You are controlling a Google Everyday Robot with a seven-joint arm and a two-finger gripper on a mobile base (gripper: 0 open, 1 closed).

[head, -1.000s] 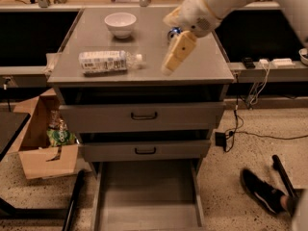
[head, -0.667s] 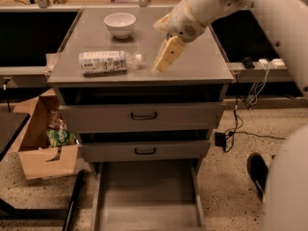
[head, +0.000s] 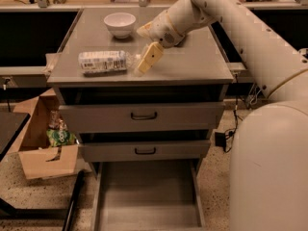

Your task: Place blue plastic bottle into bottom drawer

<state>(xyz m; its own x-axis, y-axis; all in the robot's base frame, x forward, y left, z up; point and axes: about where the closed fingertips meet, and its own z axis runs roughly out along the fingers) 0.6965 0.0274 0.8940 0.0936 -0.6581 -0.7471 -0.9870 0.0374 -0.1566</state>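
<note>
My gripper [head: 146, 61] is at the cap end of the blue plastic bottle [head: 103, 61] to grab it; I can't tell how open it is.

Dim warm lt; pincer [head: 145, 63] just beside bottle [head: 103, 61]

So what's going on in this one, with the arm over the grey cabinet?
The robot's arm reaches over the cabinet top, with its gripper down by the cap end of the plastic bottle, which lies on its side there. Whether they touch is unclear, and the bottle is not lifted. A white bowl sits further back. The bottom drawer stands pulled open below, with the bottle not yet in it.
</note>
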